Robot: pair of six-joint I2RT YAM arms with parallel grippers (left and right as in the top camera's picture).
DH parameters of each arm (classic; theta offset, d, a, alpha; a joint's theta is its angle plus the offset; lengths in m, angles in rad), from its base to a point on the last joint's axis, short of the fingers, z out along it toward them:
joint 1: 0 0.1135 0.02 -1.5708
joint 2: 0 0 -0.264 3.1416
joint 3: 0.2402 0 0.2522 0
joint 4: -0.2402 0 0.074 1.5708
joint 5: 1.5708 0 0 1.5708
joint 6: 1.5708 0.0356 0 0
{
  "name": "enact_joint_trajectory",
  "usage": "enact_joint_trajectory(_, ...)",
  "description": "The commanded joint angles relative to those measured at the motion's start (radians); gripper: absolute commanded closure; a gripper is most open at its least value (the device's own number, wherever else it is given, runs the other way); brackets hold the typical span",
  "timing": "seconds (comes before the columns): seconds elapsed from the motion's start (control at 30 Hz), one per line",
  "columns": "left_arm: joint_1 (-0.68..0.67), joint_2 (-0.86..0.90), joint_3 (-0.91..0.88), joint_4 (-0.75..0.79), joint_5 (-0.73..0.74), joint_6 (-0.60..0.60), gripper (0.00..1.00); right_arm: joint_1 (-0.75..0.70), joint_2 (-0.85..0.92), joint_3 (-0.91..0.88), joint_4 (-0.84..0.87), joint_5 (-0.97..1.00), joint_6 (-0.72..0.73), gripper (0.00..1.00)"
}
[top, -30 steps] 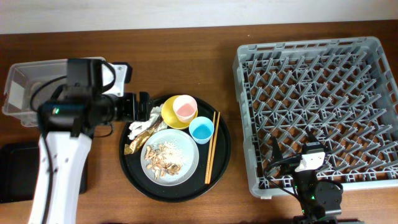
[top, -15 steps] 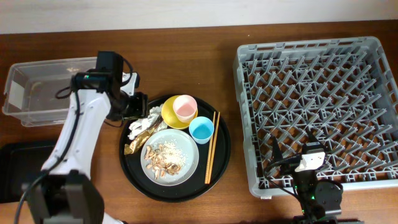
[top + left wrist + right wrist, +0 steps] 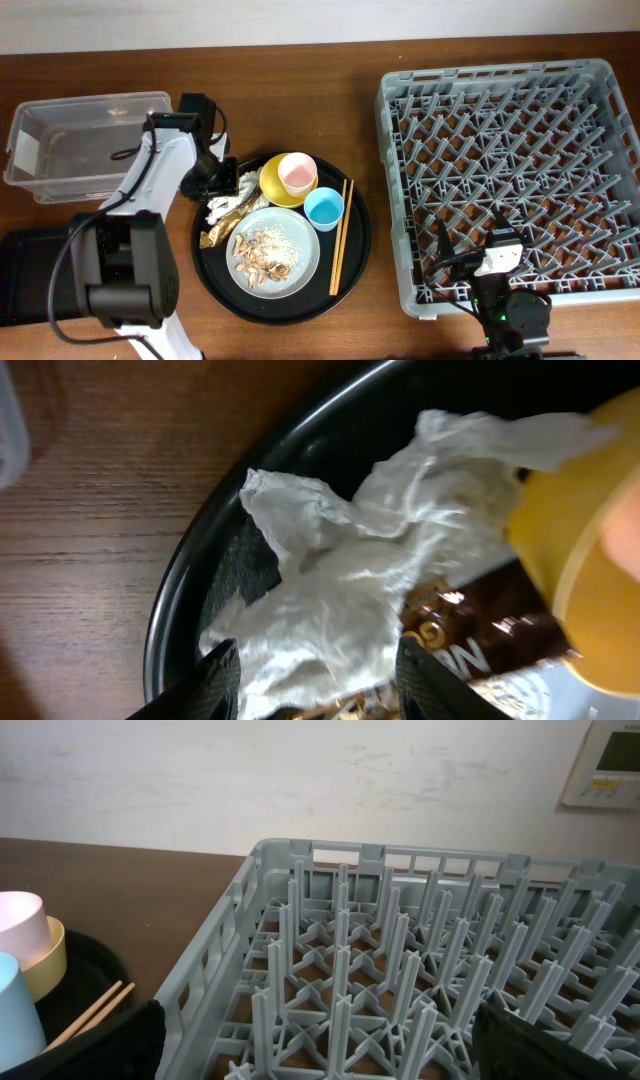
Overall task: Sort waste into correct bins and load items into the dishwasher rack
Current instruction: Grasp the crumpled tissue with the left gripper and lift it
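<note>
Left claw (image 3: 319, 682) lowered over paper (image 3: 345, 585), jaws apart, near tray (image 3: 192, 592) rim

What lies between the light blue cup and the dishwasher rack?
The wooden chopsticks, then the round tray's rim and bare table, in the overhead view.

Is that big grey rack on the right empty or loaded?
Empty. The dishwasher rack shows only bare pegs and lattice floor; the pink cup and light blue cup are outside it.

2 cups: pink cup (image 3: 297, 174), blue cup (image 3: 324, 208) | 1 plate (image 3: 311, 250) | 1 yellow dish (image 3: 270, 186) | 1 pair of chopsticks (image 3: 341, 237) | 2 bins: clear tub (image 3: 85, 102), black tray (image 3: 25, 275) | 1 rack (image 3: 500, 72) | 1 round tray (image 3: 356, 262)
</note>
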Motion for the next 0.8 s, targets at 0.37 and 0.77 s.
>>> enact_joint_trajectory(0.37, -0.044, 0.055, 0.026, -0.015, -0.007, -0.01, 0.99, -0.004, -0.006, -0.007, -0.004, 0.012, -0.006, 0.02)
enact_joint_trajectory(0.77, -0.044, 0.055, 0.298, -0.319, -0.007, -0.017, 0.99, -0.003, -0.006, -0.007, -0.004, 0.012, -0.006, 0.02)
